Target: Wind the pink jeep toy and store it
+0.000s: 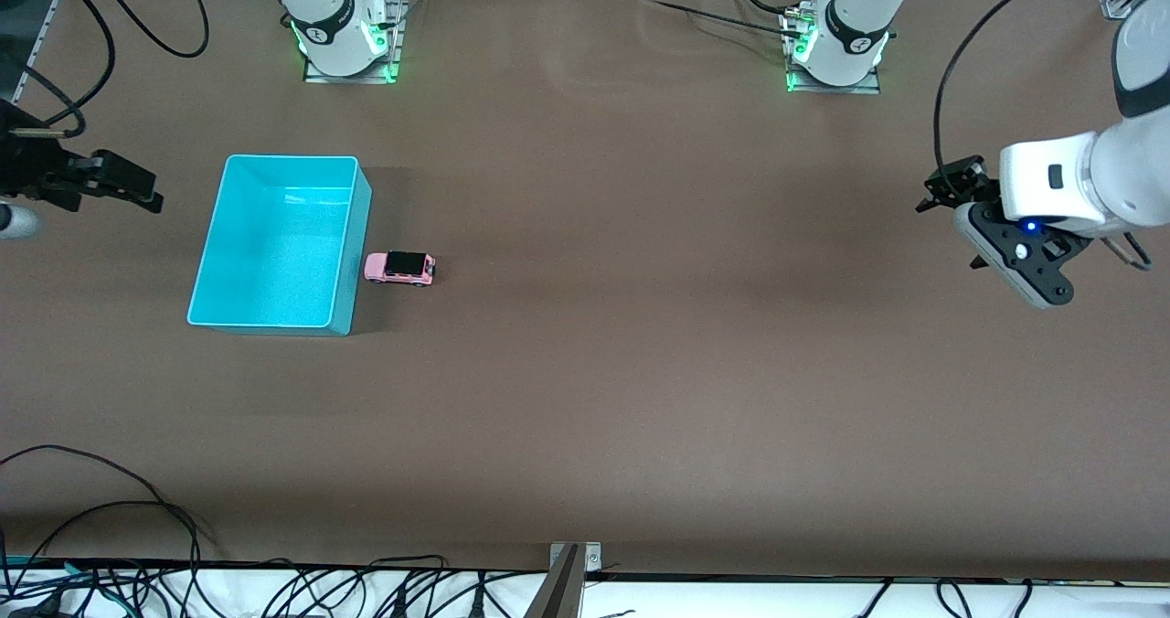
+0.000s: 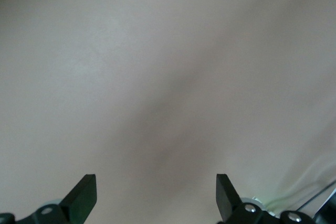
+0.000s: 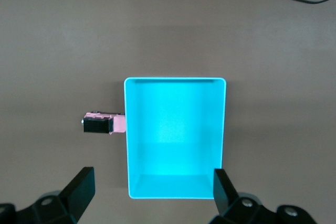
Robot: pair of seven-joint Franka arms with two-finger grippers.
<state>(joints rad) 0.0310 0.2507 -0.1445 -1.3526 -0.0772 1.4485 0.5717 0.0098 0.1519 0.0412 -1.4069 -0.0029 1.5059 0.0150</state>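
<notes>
Pink jeep toy point(image 1: 399, 268) sits on the desk point(image 1: 640, 325) touching or just beside the cyan bin point(image 1: 206, 271) wall, on the side toward the left arm's end. Not wound, not stored yet. Bin is empty.

Right pincer point(image 3: 152, 190) hangs wide open, holding nothing, at the right arm's end of the desk; in its wrist view bin and jeep both lie ahead of its fingertips point(image 3: 84, 179), jeep off to one side. Left pincer point(image 2: 156, 192) also wide open and empty, over bare desk at the left arm's end, well apart from the jeep; looks like it's waiting.

Risks, my guess:
- jeep so tight to the bin wall that a finger hits the wall or shoves the bin
- jeep tiny, on wheels, may roll away when nudged
- released wound on the desk, it drives off
</notes>
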